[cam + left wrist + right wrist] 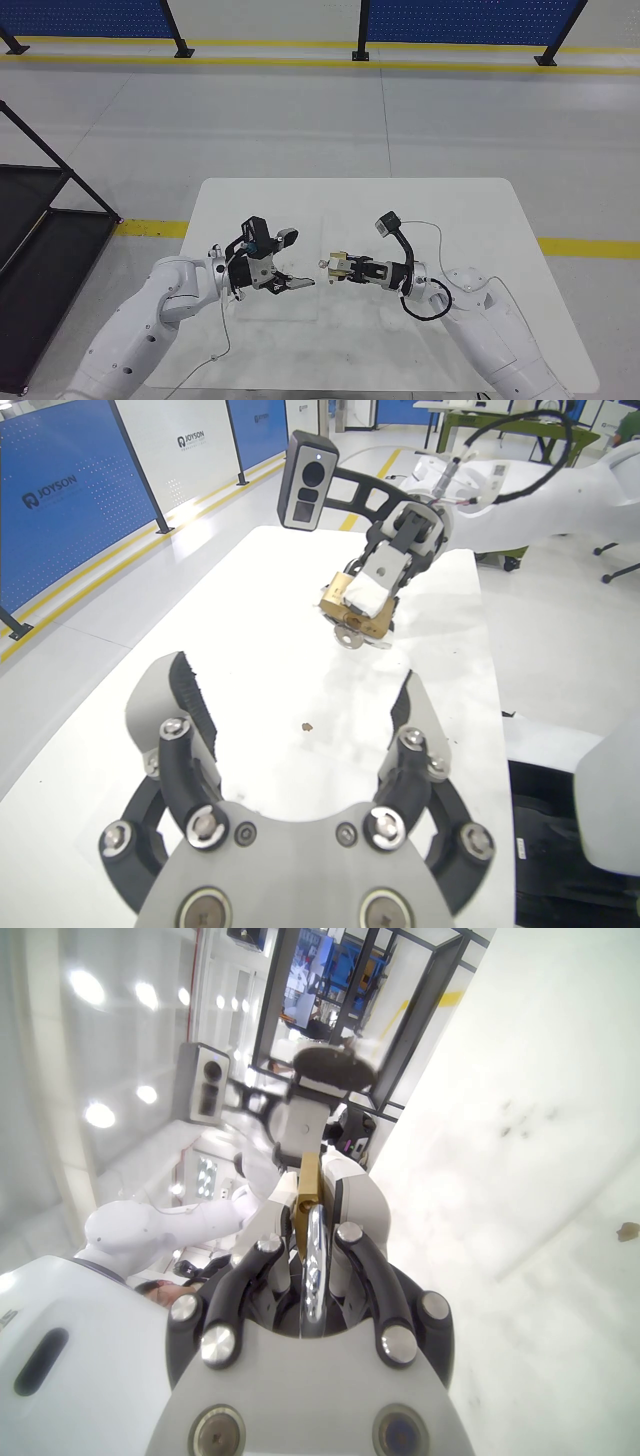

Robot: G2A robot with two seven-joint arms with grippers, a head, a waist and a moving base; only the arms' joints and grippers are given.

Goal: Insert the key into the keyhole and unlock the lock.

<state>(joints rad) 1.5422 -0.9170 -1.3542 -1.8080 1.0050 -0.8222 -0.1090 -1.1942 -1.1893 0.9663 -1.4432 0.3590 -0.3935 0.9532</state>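
My right gripper is shut on a brass padlock and holds it just above the middle of the white table. In the left wrist view the padlock sits between white-padded fingers, and a silver key sticks out of its keyhole end. The right wrist view shows the brass body clamped edge-on, its silver shackle pointing back toward the wrist. My left gripper is open and holds nothing, a short way from the key and facing it.
A small brown speck lies on the table between the left gripper and the lock. A black metal rack stands on the floor off the table's left side. Blue barrier panels line the far floor.
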